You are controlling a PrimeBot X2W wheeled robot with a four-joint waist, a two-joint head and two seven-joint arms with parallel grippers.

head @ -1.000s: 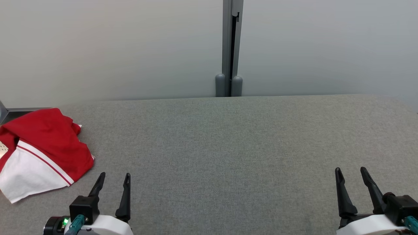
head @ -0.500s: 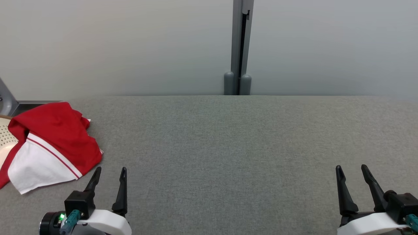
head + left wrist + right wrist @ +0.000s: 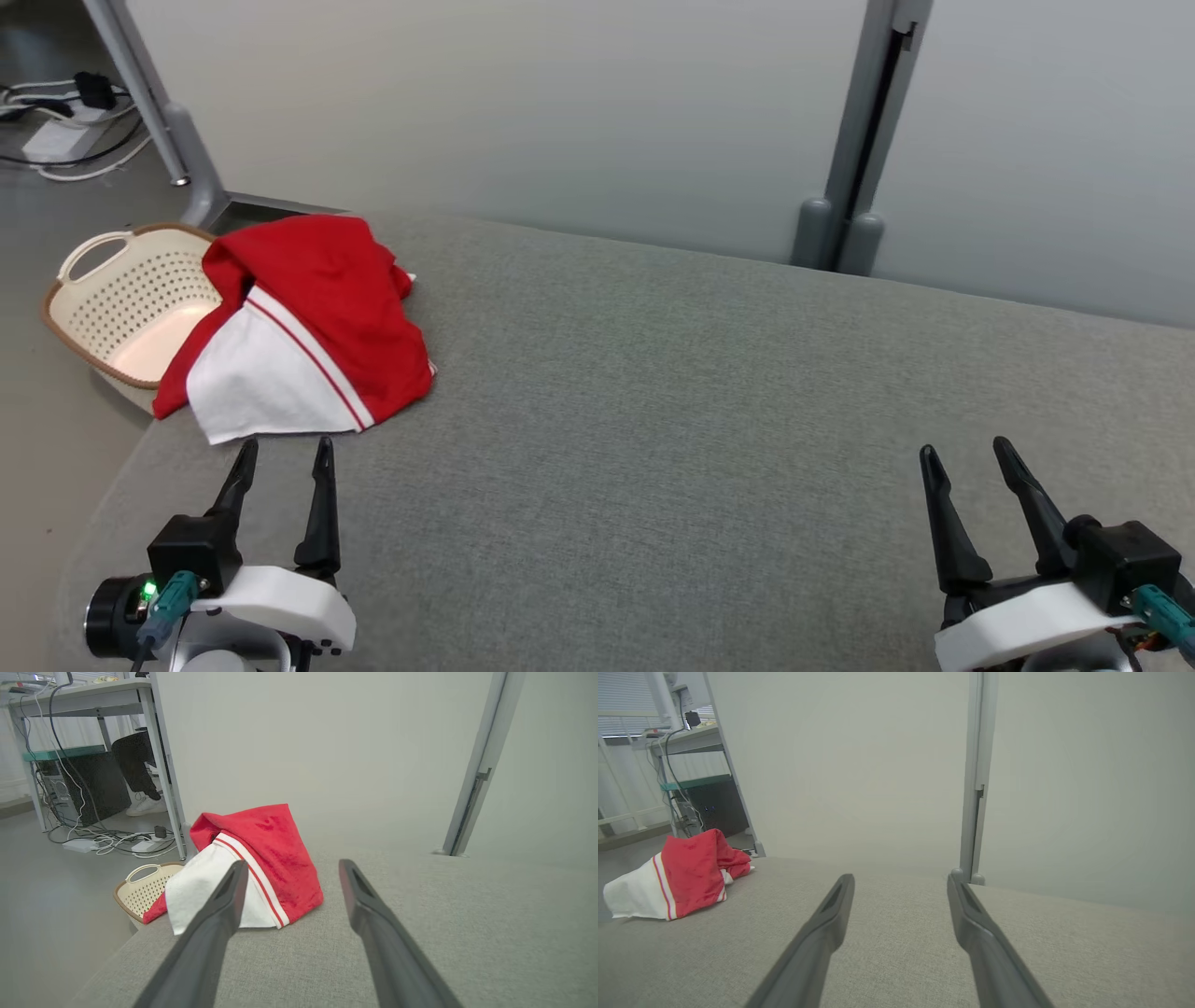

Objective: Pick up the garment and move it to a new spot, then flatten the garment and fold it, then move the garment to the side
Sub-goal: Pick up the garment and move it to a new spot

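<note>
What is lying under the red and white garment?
The garment rests on the grey table; its left edge overhangs a cream basket, hiding part of the rim.

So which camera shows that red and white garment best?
The head view: the garment lies whole, nothing in front of it. The left wrist view is closer, but a dark finger hides part of its white panel. The right wrist view shows it small, near the left edge.

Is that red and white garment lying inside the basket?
No: the garment lies bunched on a corner of the grey table, while the basket sits lower, beside that corner.
</note>
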